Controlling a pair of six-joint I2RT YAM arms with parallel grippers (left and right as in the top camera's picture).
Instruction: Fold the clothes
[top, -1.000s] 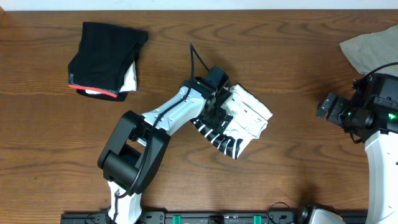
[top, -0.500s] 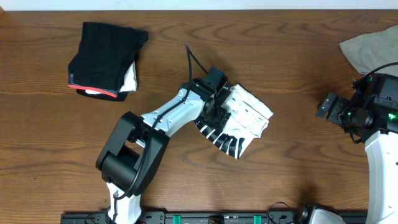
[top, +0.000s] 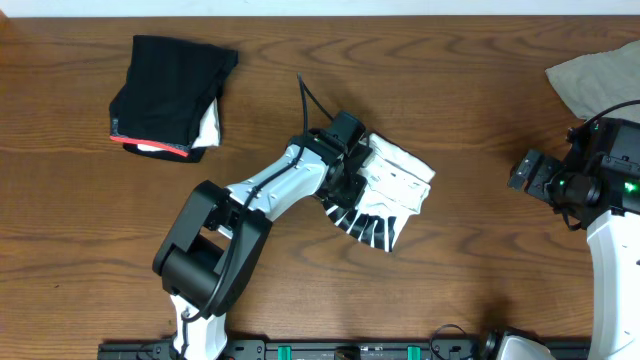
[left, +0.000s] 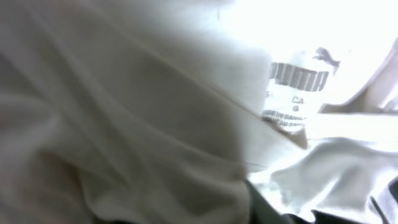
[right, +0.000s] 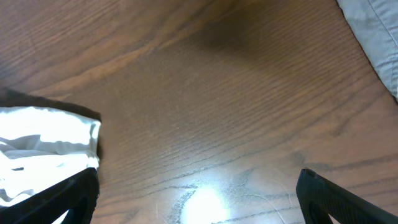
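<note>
Since a second ago the white T-shirt (top: 395, 190), lying mid-table (top: 480, 100), has bunched tighter under the left fingers (top: 350, 176); whether they grip it I cannot tell. Right fingers (right: 339, 196), well right of the shirt, stand wide open. Pinching one layer could drag the fold apart.

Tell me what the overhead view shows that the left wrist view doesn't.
Only the overhead view shows the black red-edged garment at the far left of the table, the grey-beige garment at the right edge, and the left arm over the shirt. Only the left wrist view shows the Puma neck label up close. Both show the white T-shirt, whose fabric fills the wrist view.
</note>
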